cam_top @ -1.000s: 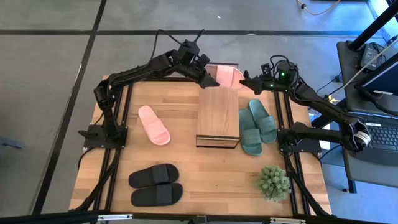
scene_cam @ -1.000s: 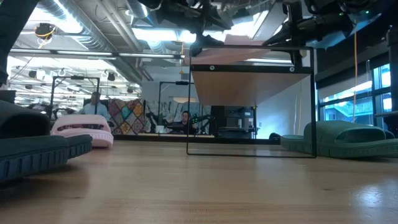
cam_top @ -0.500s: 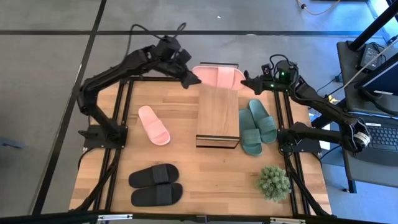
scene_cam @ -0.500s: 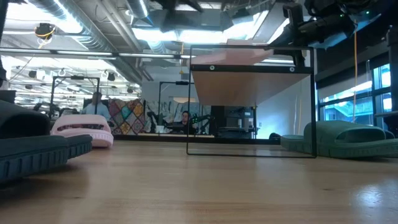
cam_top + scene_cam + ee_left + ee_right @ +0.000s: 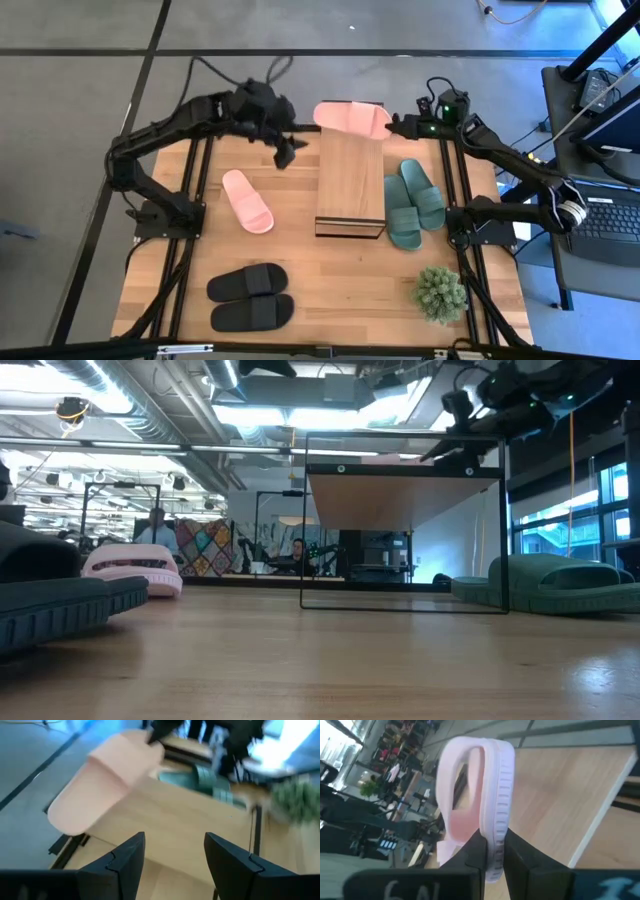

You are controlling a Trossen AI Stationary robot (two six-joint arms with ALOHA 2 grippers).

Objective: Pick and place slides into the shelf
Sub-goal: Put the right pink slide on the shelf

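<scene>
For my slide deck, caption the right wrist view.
Right claw pinching the light pink foam slide by its edge above the light wood shelf top.

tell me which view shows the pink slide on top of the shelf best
The high view: the whole pink slide lies across the shelf's far end, the right gripper shut on its edge. The right wrist view shows it edge-on, the left wrist view blurred, and the low view only a sliver.

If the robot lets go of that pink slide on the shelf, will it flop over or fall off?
Probably it won't flop: the pink slide keeps its shape though the right gripper pinches only one end. It looks thick and foamy, so likely light. It might tip, because part of it sticks out past the shelf edge. The left gripper hangs open nearby.
</scene>
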